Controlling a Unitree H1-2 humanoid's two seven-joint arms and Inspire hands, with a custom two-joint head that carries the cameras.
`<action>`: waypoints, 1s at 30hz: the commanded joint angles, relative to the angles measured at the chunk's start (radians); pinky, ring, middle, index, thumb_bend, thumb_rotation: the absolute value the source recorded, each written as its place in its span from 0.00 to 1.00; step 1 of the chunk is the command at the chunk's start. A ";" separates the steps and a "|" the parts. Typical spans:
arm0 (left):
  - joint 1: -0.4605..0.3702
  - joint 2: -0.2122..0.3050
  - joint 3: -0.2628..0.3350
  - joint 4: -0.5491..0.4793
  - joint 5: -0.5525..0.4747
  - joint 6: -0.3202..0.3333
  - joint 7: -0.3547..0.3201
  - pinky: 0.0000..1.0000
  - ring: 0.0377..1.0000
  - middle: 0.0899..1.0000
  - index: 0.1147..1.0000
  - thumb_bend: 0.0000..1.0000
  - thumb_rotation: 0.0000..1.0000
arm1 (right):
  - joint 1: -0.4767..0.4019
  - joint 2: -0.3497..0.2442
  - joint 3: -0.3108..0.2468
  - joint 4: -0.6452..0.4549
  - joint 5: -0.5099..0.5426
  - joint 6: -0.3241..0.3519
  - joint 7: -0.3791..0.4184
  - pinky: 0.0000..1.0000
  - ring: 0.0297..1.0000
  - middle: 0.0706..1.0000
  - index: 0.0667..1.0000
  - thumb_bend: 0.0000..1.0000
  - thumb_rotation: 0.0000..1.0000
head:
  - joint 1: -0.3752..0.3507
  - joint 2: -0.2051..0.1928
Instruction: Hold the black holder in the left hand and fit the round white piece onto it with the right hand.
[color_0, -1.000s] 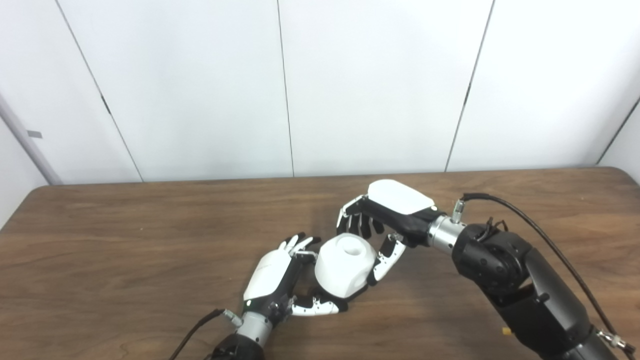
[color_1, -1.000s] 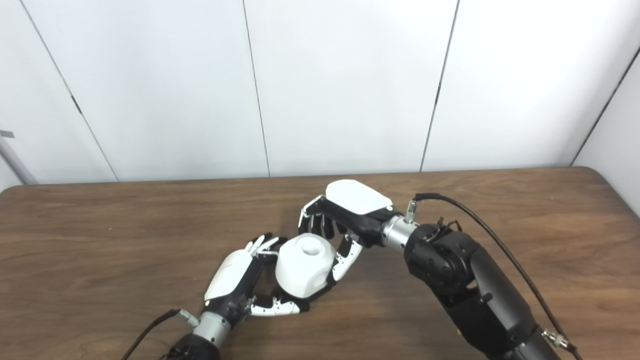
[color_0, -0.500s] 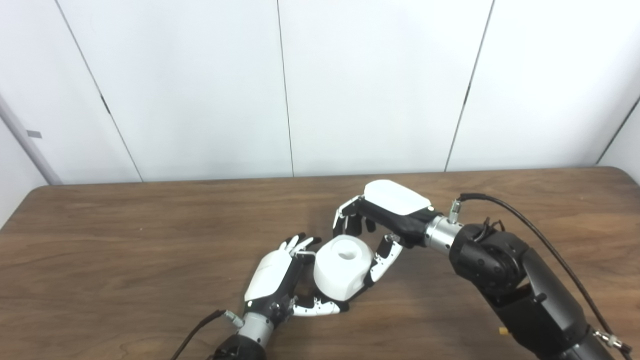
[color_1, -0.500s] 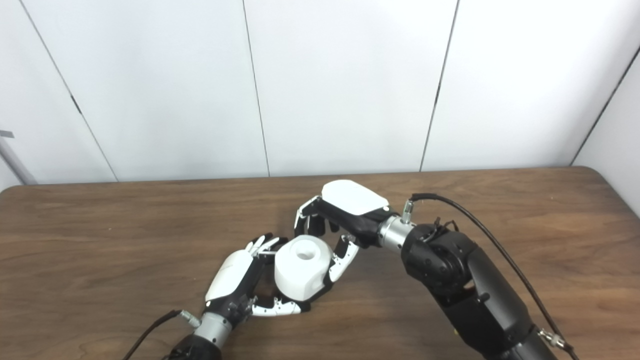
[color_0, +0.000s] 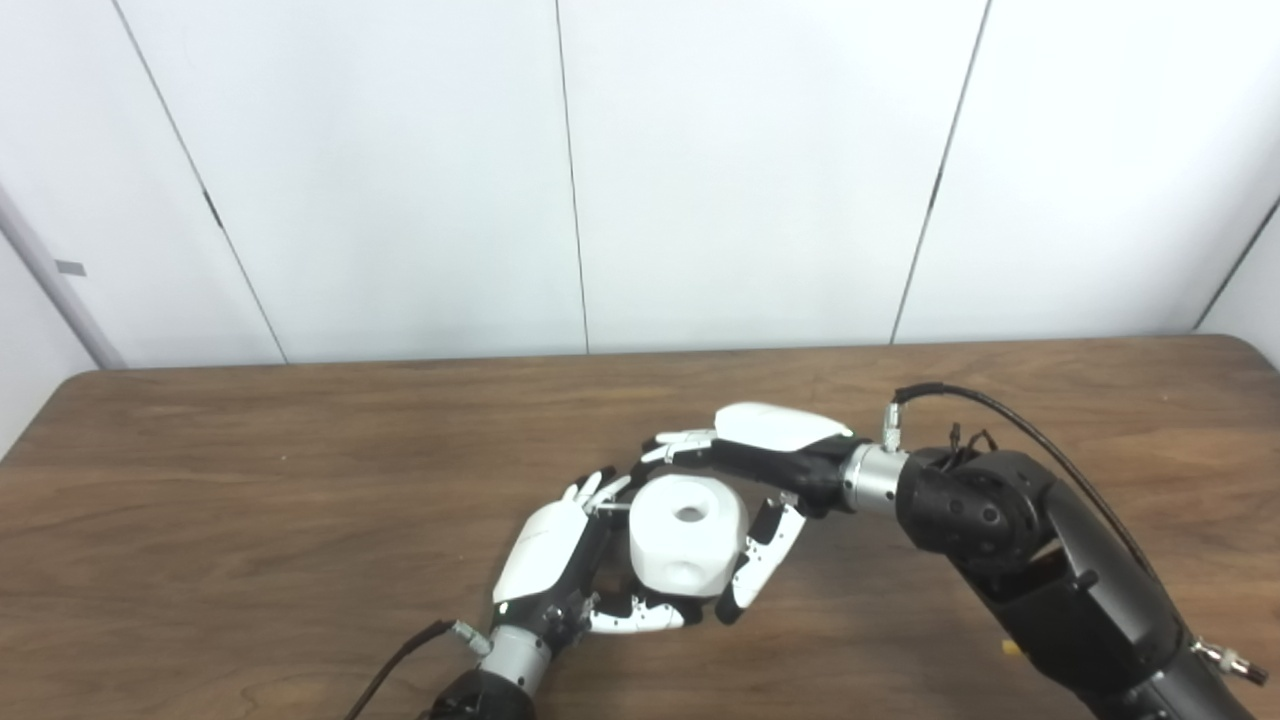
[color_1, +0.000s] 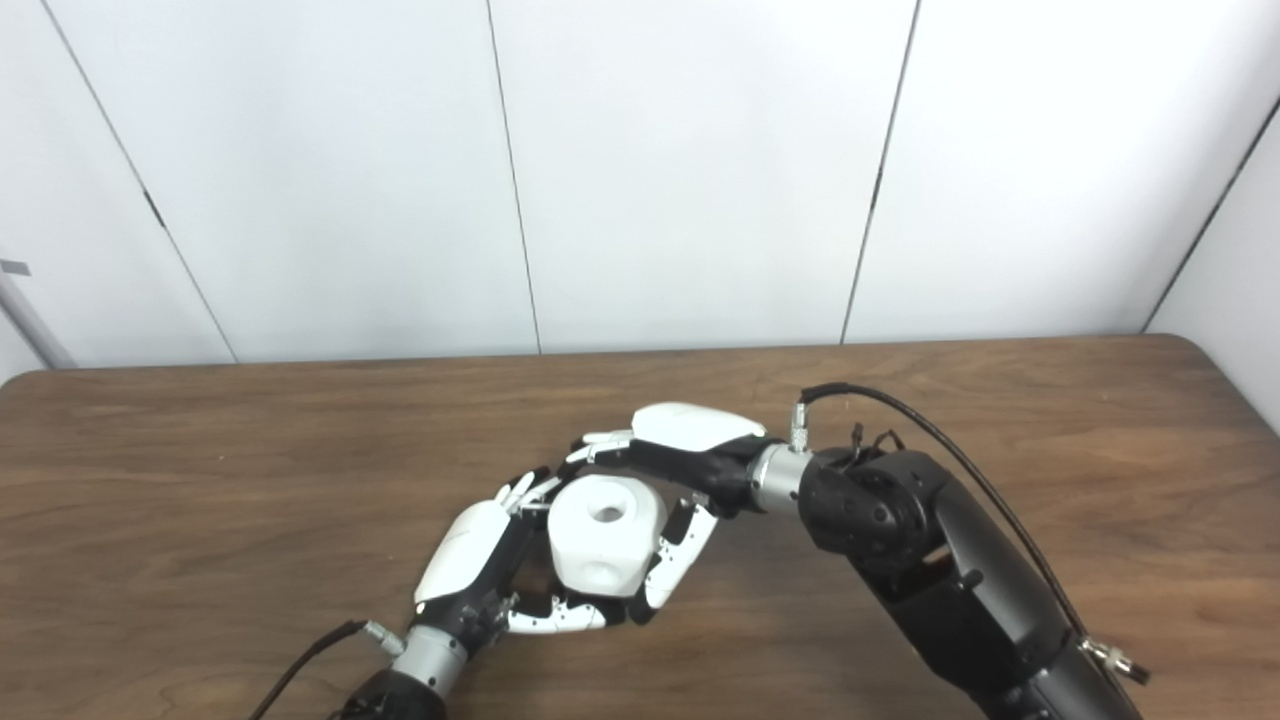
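My right hand has dropped and flattened over the last second: its white back was tilted up toward the camera, now it lies low, just right of frame centre, fingers reaching left along the far side of the round white piece and thumb running down its near right side, so I'm wrapped around it with a fairly wide hold. The piece has rolled with me; the hole that faced up and right now faces nearly straight up, and a second hole shows on its front face. My left hand, lower centre, cups the piece from the left and below, fingers extended along its left side, thumb under its near side. The black holder I can't pick out at all; if it's in my left palm, the white piece and my fingers cover it. I'd judge I'm turning the piece to line up a hole for seating, not seated yet. The right eye view shows the gap between my right thumb and the piece a bit more clearly; the left eye view shows more of the table to the left.
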 joint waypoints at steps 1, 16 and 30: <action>0.010 -0.021 -0.027 0.031 -0.015 -0.001 -0.034 1.00 1.00 0.90 0.41 0.52 0.05 | -0.054 -0.019 -0.009 -0.045 0.013 0.020 0.019 0.99 1.00 1.00 0.95 1.00 0.34 | 0.001 0.000; 0.006 0.007 -0.005 0.013 -0.043 0.009 -0.069 1.00 1.00 0.92 0.41 0.52 0.05 | -0.020 -0.040 -0.041 -0.062 0.055 0.052 0.024 1.00 1.00 1.00 1.00 1.00 0.39 | -0.015 -0.008; 0.016 0.080 0.104 -0.062 -0.281 0.016 -0.209 1.00 1.00 1.00 1.00 1.00 0.33 | 0.197 -0.004 -0.313 -0.061 0.285 0.016 -0.234 1.00 1.00 1.00 1.00 1.00 0.54 | -0.045 -0.031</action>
